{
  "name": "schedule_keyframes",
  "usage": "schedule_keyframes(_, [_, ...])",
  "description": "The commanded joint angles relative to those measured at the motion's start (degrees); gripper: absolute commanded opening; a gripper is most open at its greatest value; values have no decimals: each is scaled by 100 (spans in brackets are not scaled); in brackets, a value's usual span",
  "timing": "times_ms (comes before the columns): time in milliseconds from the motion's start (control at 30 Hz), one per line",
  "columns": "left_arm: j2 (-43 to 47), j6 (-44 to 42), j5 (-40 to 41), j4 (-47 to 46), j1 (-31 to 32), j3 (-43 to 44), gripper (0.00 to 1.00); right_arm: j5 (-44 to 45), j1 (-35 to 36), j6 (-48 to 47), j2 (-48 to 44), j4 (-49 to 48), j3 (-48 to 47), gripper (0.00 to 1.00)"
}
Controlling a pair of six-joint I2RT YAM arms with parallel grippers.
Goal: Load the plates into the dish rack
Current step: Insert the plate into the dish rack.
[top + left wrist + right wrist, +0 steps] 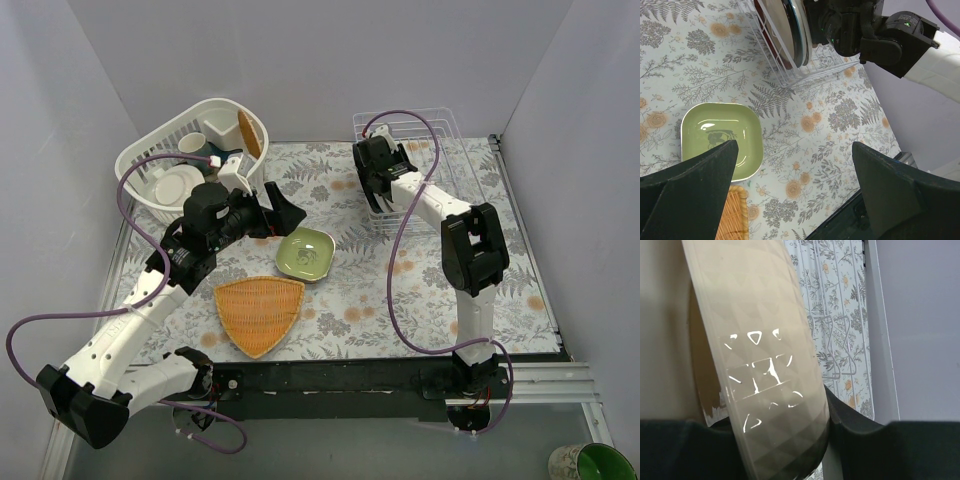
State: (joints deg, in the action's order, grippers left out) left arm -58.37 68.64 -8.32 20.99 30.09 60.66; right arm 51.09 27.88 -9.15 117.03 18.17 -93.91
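Now slotting the cream dish (760, 340) into the dish rack (440, 125).
Right gripper (383, 172) clamps it on edge over the rack wires; next, lower into a free slot and release. Left gripper (795, 170) hangs open above the pale green dish (720, 135).

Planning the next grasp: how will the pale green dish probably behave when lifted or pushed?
The pale green dish shows glossy reflections, so it is probably rigid, glazed and slippery in a grip. It lies flat with a low rim on the table, so a push would likely slide it, not tip it.
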Motion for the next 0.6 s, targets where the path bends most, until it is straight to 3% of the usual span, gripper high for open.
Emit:
schedule_keyframes(0, [194, 9, 5, -34, -38, -28, 98, 146, 42, 88, -277, 283, 92, 1])
schedule_keyframes(567, [203, 18, -47, -43, -47, -37, 98, 1157, 42, 352, -937, 116, 83, 1])
